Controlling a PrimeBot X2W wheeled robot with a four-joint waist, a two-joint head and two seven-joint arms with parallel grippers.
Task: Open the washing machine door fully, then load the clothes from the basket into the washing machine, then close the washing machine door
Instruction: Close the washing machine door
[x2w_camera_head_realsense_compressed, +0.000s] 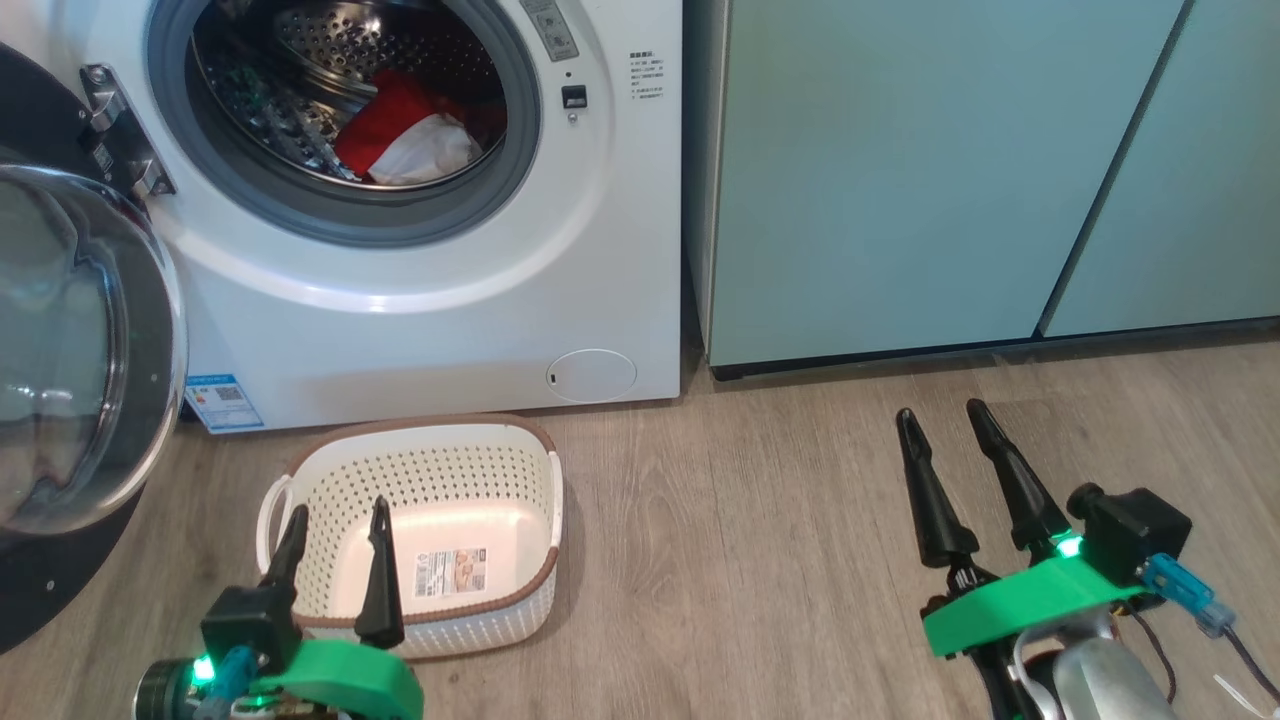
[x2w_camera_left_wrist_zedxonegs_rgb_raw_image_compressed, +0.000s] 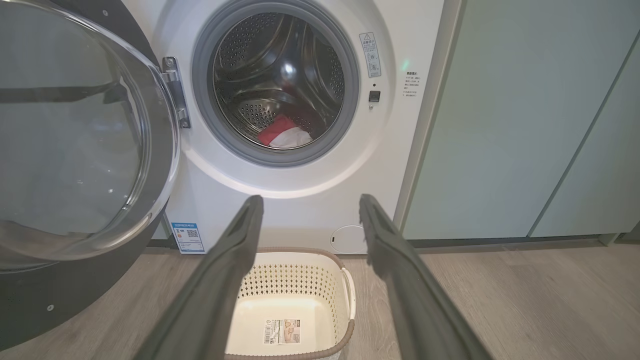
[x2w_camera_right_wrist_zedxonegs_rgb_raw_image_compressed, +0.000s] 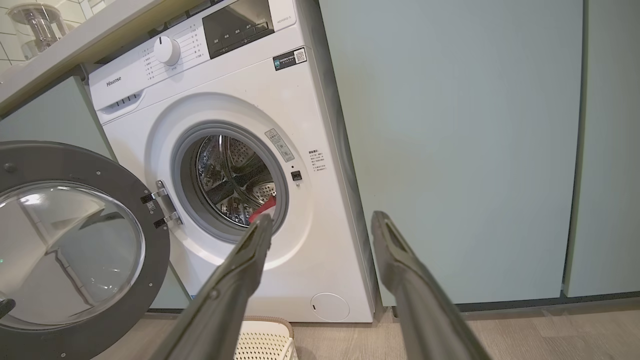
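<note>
Before the loaded washing machine (x2w_camera_head_realsense_compressed: 450, 300), left gripper (x2w_camera_head_realsense_compressed: 340, 505) and right gripper (x2w_camera_head_realsense_compressed: 940, 410) are spread, empty. The door (x2w_camera_head_realsense_compressed: 90, 350) is best pushed at its left rim.

Lots of gloss, steel and plastic here

The washer (x2w_camera_head_realsense_compressed: 420, 300) front is finished in smooth glossy white, the drum (x2w_camera_head_realsense_compressed: 330, 60) in shiny perforated steel, the seal (x2w_camera_head_realsense_compressed: 300, 215) in matt grey rubber. The door (x2w_camera_head_realsense_compressed: 70, 350) is a clear glossy bowl set in a dark rim. The basket (x2w_camera_head_realsense_compressed: 440, 470) is moulded from perforated white plastic with a woven-look brown rim. The clothes (x2w_camera_head_realsense_compressed: 400, 130) are soft cloth, the floor (x2w_camera_head_realsense_compressed: 750, 550) matt wood-grain, the cabinets (x2w_camera_head_realsense_compressed: 900, 170) smooth satin.
</note>
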